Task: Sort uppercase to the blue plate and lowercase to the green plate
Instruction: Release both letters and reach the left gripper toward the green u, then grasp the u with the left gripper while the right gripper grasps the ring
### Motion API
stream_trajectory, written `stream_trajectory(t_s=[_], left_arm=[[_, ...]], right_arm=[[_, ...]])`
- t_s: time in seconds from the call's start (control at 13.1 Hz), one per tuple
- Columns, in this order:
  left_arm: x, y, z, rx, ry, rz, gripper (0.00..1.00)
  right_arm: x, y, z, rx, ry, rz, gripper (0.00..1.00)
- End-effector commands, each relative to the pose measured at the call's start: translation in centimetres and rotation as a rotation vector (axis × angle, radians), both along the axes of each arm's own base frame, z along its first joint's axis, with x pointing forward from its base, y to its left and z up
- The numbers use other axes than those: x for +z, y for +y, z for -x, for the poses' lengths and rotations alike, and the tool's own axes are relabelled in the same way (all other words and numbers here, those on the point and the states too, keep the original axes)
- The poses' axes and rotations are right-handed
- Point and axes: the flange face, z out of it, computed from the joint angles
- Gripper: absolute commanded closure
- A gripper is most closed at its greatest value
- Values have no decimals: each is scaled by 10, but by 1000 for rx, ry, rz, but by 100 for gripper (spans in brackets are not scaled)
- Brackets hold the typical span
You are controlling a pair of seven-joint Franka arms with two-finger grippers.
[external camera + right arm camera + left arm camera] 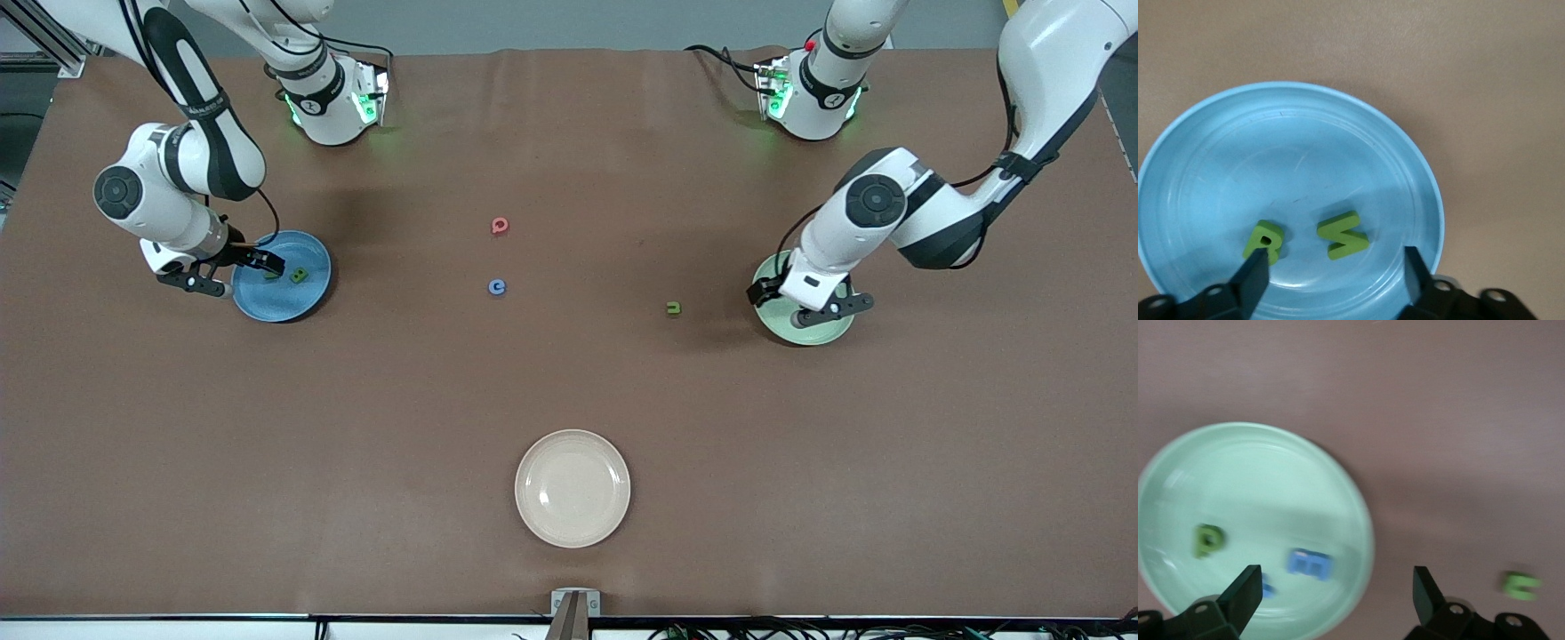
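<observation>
- In the front view, your right gripper (233,275) hangs over the blue plate (307,298) at the left middle of the picture. Its fingers are spread apart and hold nothing.
- In that view, a green B (300,276) and a green zigzag letter (272,276) lie in the blue plate.
- Your left gripper (800,305) hangs over the green plate (827,336) at the right middle. You see it better in its wrist view.
- A red round letter (500,226) and a blue round letter (497,286) lie on the brown table (569,382) near the middle, the red one higher up. A green arch letter (674,308) lies right of them, near the green plate. A cream plate (573,488) sits at the bottom middle.
- In the left wrist view, the green plate (1178,473) fills the left half. A green p (1207,540), a blue m (1310,565) and a bit of another blue letter (1268,589) lie in it. The two black fingers (1245,595) stand wide apart at the bottom edge, holding nothing. The green arch letter (1521,585) lies on the table at the lower right.
- In the right wrist view, the blue plate (1285,133) fills most of the picture. The green B (1263,241) and the green zigzag letter (1343,235) lie side by side low in it. The fingers (1253,280) stand wide apart, holding nothing.
</observation>
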Motion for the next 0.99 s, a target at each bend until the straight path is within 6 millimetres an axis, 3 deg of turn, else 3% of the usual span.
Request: stream_trajectory(t_s=[0.0, 0.23, 0.38, 0.61, 0.84, 0.91], left_arm=[[6, -58, -2, 53, -6, -11, 1], [-7, -113, -5, 41, -13, -12, 1], [-17, -136, -2, -6, -27, -5, 1], [-41, -149, 6, -43, -20, 17, 5], [-67, -151, 11, -59, -19, 16, 12], [-71, -151, 11, -59, -20, 19, 16]], right_arm=[[11, 32, 1, -48, 3, 18, 0], [21, 105, -5, -161, -29, 52, 0], [31, 175, -9, -258, -68, 71, 0], [51, 275, -11, -400, -106, 6, 0], [61, 353, 0, -592, -93, -84, 0], [60, 366, -2, -651, -93, -82, 0]])
